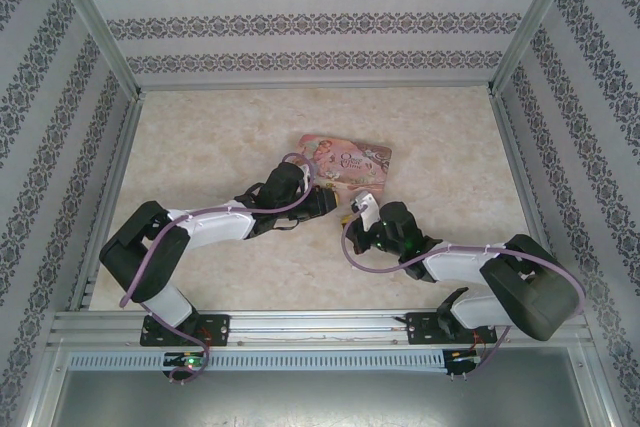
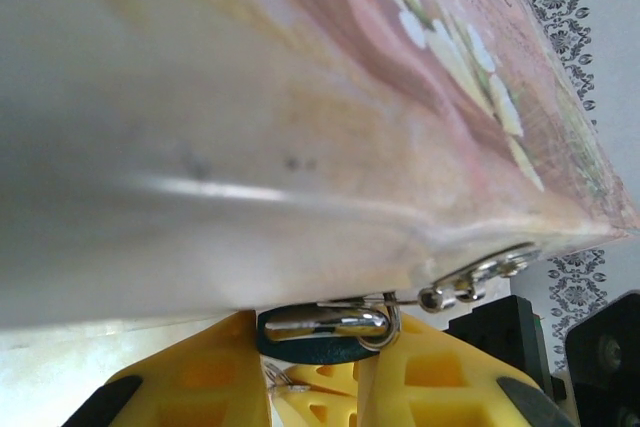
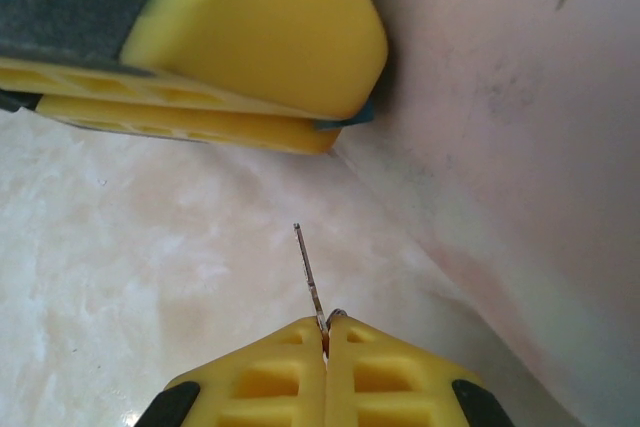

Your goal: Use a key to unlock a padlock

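The small teal padlock (image 2: 312,350) with its silver shackle (image 2: 330,324) sits between the yellow fingers of my left gripper (image 2: 322,332), which is shut on its body. The shackle runs through the clasp (image 2: 478,277) of the pink tin box (image 2: 300,97) right above it. My right gripper (image 3: 326,329) is shut on the key (image 3: 309,269). The thin blade sticks out forward and points toward the left gripper's fingers (image 3: 250,37). A gap of tabletop lies between them. A teal corner of the padlock (image 3: 358,115) peeks out under those fingers. From above, the left gripper (image 1: 325,202) and right gripper (image 1: 358,210) meet at the box's near edge.
The pink box (image 1: 346,159) lies flat on the marbled tabletop (image 1: 220,137), its side wall (image 3: 520,147) close on the right of the key. Patterned walls and metal frame rails enclose the table. Open surface lies behind and to both sides of the box.
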